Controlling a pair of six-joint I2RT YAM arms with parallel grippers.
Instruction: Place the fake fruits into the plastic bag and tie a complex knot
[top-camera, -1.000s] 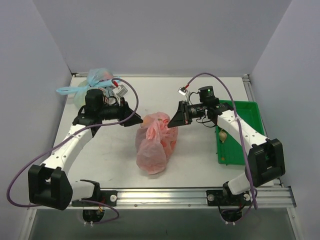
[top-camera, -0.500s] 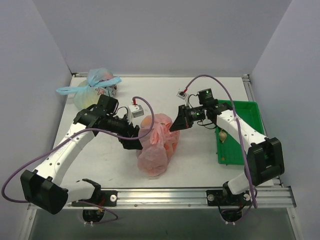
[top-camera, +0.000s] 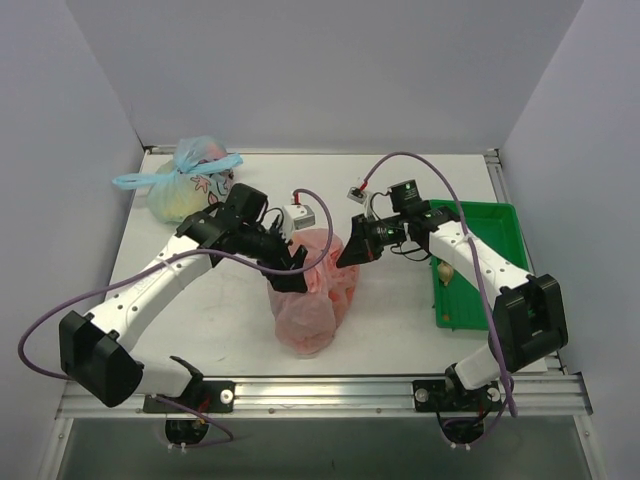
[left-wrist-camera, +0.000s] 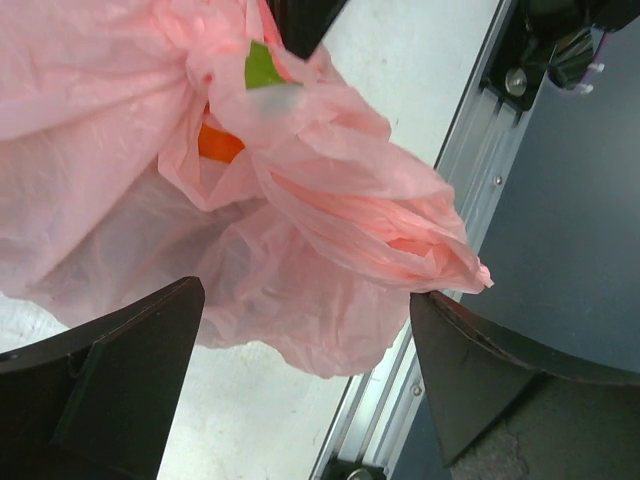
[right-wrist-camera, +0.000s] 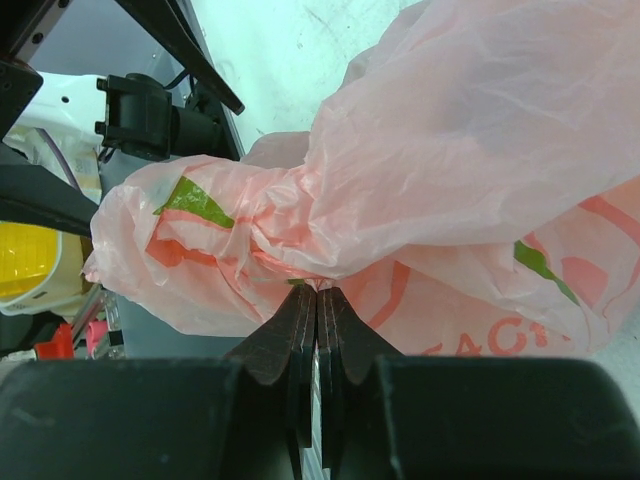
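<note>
1. Bench (top-camera: 400, 320): white top that carries everything listed here.
2. Plastic bag (top-camera: 305, 310): pink with peach prints. It lies mid-bench between my two arms, with its body bulging towards the near edge and its mouth gathered into crumpled bunches at the far end. I judge that filling is all but done and tying is the step in hand. I see no finished knot.
3. Green tray (top-camera: 500, 210): sits at the bench's right side, well apart from the bag.
4. Pale blue bag (top-camera: 190, 185): tied off in the far left corner. It is not part of this job.
5. Left tool (left-wrist-camera: 305, 320): released, jaws spread wide on either side of a bunched lobe of pink film, gripping nothing. The next move calls for closing on that lobe, then drawing it across the other one.
6. Right tool (right-wrist-camera: 318, 292): clenched, with its tips pinching a fold of the bag's gathered top, by the look of it.
7. Fake fruit (left-wrist-camera: 220, 145): an orange one, showing through a gap in the film.
8. Pale piece (top-camera: 445, 270): small, lying in the tray. I cannot tell what it is.
</note>
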